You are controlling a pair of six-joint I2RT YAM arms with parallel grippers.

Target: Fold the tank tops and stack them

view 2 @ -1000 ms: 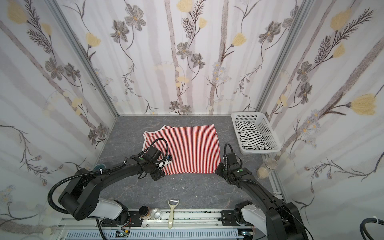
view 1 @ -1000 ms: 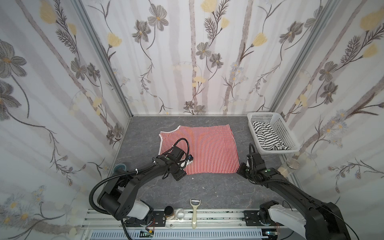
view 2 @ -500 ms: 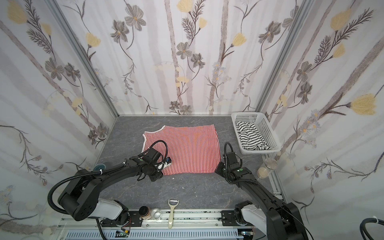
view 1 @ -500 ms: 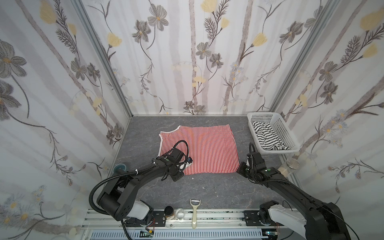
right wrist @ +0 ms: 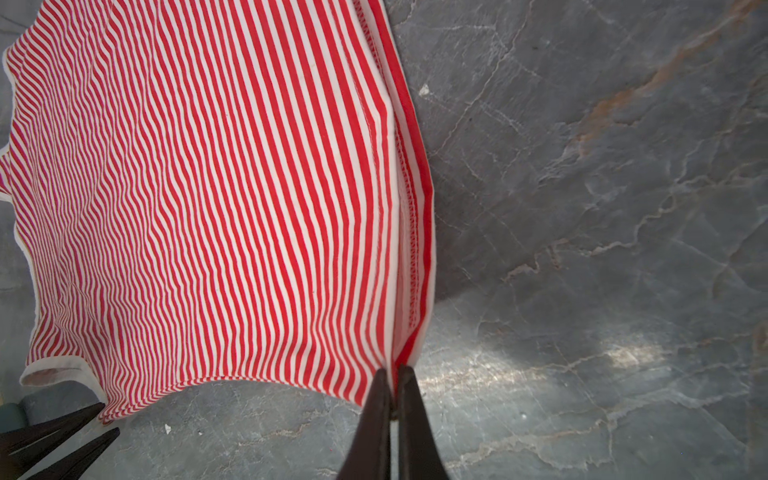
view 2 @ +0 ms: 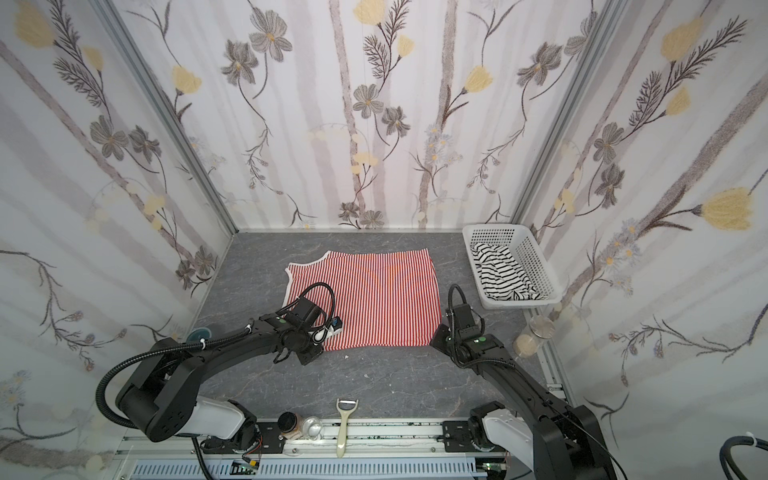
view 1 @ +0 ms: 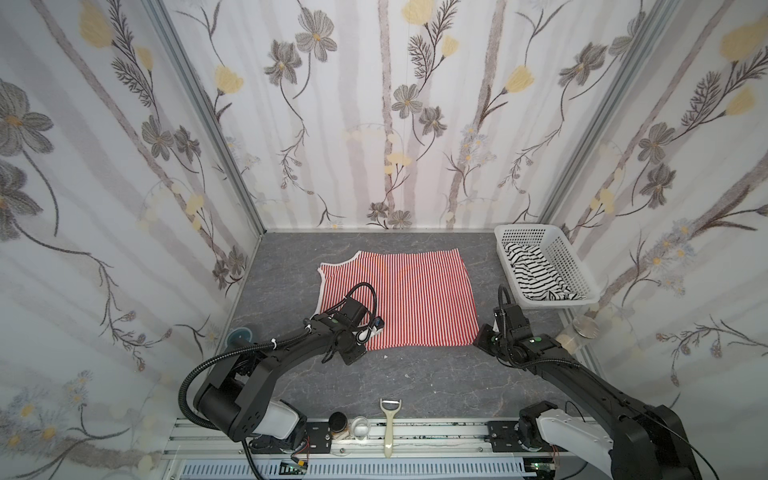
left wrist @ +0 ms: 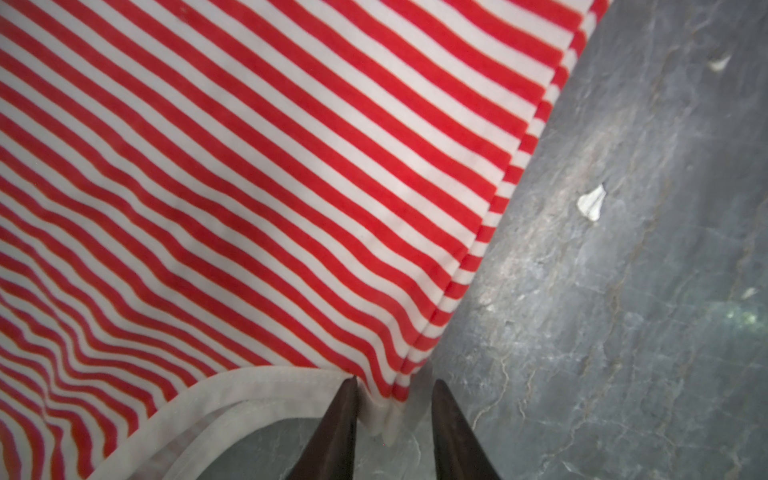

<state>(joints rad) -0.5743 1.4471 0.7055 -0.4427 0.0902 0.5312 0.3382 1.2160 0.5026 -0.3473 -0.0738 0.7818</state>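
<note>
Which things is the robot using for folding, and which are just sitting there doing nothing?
For the job: red-and-white tank top, spread on the table; black-striped tank top, crumpled in the basket.
Just lying about: peeler; dark-lidded jar; clear jar; metal-lidded jar beside the basket; teal round thing.

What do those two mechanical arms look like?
Both are black jointed links on white bases, each with a green dot. The left arm carries a ribbed hose and looped cable; the right arm a smaller loop. Dark tapering fingers tip the left end effector and right end effector.
</note>
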